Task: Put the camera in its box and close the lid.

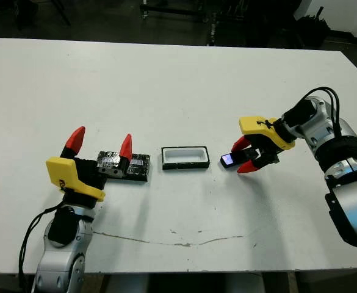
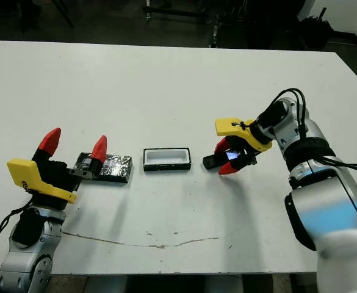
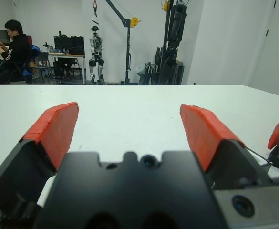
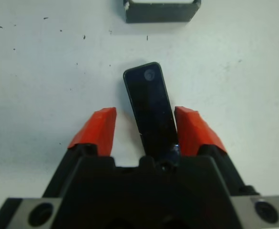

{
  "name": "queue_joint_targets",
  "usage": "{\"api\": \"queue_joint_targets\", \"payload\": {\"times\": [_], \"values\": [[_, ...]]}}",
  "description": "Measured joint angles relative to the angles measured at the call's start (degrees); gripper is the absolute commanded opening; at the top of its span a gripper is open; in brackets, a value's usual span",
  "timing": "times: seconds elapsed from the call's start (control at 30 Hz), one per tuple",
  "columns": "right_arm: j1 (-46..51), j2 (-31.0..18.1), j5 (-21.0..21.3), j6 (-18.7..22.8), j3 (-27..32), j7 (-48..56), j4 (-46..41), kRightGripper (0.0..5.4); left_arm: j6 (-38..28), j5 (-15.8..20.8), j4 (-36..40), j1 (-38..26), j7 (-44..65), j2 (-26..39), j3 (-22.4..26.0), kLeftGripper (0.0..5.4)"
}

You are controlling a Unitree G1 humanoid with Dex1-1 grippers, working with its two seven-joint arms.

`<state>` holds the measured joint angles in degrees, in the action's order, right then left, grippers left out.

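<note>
The camera (image 1: 227,160) lies flat on the table just right of the box (image 1: 185,166), its glossy bluish face toward the box. My right gripper (image 1: 241,156) is open and straddles the camera's rear end. In the right wrist view the camera (image 4: 151,107) leans against one finger while a gap shows at the other, and the box (image 4: 160,12) lies beyond it. The box is a white-lined tray with nothing in it. Left of it lies the lid (image 1: 138,166), its crinkled top up. My left gripper (image 1: 101,141) is open and hovers over the lid's left end.
A faint dark scratch (image 1: 166,241) runs across the table near its front edge. Beyond the table's far edge the left wrist view shows a seated person (image 3: 10,45) and stands with equipment (image 3: 172,43).
</note>
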<state>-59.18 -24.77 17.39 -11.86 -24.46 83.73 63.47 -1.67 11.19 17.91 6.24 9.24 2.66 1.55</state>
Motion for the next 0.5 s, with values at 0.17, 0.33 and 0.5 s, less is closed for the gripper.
{"api": "queue_joint_targets", "payload": {"times": [0.17, 0.33, 0.5], "values": [[0.38, 0.03, 0.05, 0.08, -0.22, -0.3, -0.59, 2.98, 0.0, 0.0, 0.0, 0.15, 0.02, 0.01, 0.02, 5.4], [1.96, -0.04, -0.34, 1.44, 0.39, -2.65, -2.34, 2.3, 0.0, -0.43, 0.27, 0.19, 0.01, 0.03, 0.01, 5.4], [3.66, -0.31, -0.97, 1.43, 1.37, -4.73, -4.37, 1.69, 0.0, -0.32, 0.31, 0.19, 0.02, 0.02, 0.02, 5.4]]}}
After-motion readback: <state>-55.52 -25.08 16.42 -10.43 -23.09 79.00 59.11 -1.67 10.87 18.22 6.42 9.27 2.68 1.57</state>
